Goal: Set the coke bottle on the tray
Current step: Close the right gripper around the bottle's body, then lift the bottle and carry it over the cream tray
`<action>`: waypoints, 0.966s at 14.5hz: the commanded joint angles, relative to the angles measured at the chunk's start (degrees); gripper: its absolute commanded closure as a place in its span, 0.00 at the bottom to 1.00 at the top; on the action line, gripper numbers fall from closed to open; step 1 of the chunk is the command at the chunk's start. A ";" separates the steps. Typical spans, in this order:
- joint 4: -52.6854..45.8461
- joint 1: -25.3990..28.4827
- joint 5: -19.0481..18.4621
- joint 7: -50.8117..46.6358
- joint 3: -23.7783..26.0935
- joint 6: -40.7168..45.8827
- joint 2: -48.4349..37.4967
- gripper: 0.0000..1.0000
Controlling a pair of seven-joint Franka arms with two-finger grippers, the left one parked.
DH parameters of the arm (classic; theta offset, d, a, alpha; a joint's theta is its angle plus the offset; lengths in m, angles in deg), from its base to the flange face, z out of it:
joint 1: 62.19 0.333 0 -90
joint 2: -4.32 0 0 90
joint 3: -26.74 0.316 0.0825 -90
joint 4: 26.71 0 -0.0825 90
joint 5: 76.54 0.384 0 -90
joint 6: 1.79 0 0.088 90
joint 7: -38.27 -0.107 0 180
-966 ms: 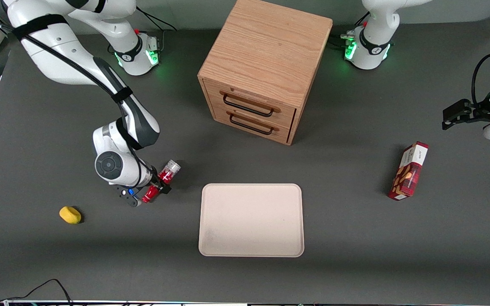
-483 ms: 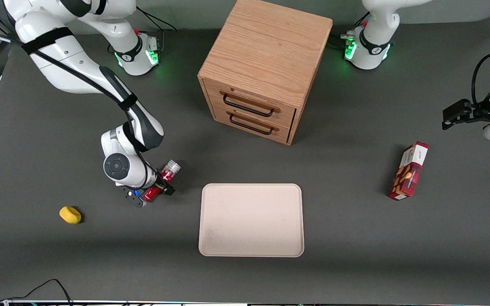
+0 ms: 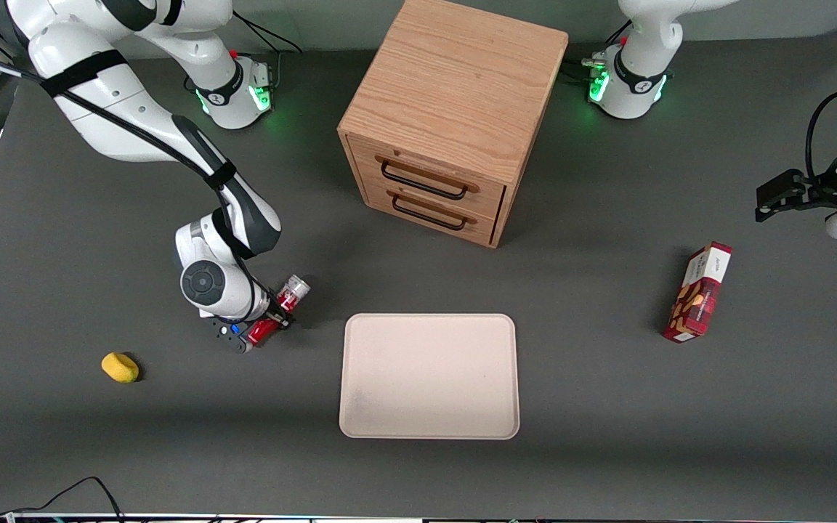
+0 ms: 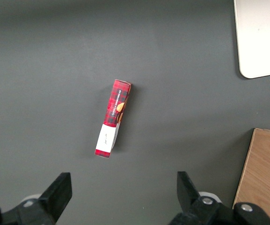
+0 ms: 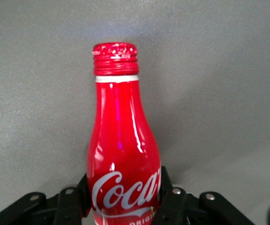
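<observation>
The coke bottle (image 3: 287,297) is a small red contour bottle with white script; it lies tilted in my right gripper (image 3: 276,314), silver base pointing away from the front camera, red cap toward it. The gripper is beside the tray (image 3: 429,376), toward the working arm's end, just off the tray's corner. In the right wrist view the gripper (image 5: 124,193) has its black fingers (image 5: 168,192) pressed on both sides of the bottle (image 5: 120,136), with grey table below. The pale beige tray also shows in the left wrist view (image 4: 261,37).
A wooden drawer cabinet (image 3: 455,116) stands farther from the front camera than the tray. A red snack box (image 3: 698,293) lies toward the parked arm's end, also in the left wrist view (image 4: 113,124). A small yellow object (image 3: 120,367) lies toward the working arm's end.
My right gripper has moved down and just closed on the coke bottle. Over the last half second it has hardly moved.
</observation>
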 commanded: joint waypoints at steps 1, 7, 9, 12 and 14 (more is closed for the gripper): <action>0.03 0.14 -2.04 -0.48 0.32 -0.41 -1.44 1.00; -11.97 0.05 -1.25 14.61 3.22 20.74 -9.61 1.00; -19.70 -0.12 -1.07 22.35 4.63 27.34 -9.88 1.00; -30.61 -0.03 -1.16 32.11 6.99 33.51 -9.01 1.00; -35.54 -0.03 -1.16 36.51 8.49 34.74 -7.26 1.00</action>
